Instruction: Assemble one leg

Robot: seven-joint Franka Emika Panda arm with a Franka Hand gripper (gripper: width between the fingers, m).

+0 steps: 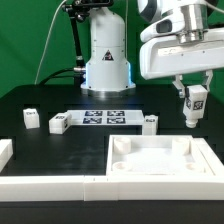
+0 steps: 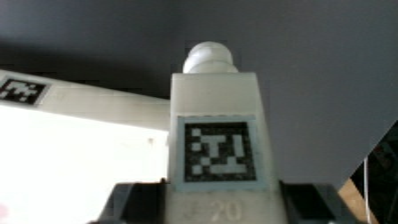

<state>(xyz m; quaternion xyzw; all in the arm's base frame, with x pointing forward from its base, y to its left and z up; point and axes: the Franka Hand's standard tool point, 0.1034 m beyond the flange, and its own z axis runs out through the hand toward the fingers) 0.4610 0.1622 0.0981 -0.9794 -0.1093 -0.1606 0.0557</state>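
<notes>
Exterior view: the arm is reaching straight down, its two-finger gripper (image 1: 194, 101) clamping the small white rectangular leg (image 1: 197, 103) upright, off the table near the large square white tray piece (image 1: 155, 172). Wrist view: the leg's long axis is running away from the fingers (image 2: 128, 203), its rounded peg (image 2: 212, 55) leading and its marker tag (image 2: 219, 150) facing the camera.

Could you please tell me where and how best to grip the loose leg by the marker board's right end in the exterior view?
Probably from above, jaws closing on two opposite flat sides of the loose leg: a small block close behind the tray. The gripper is shut on another leg.
</notes>
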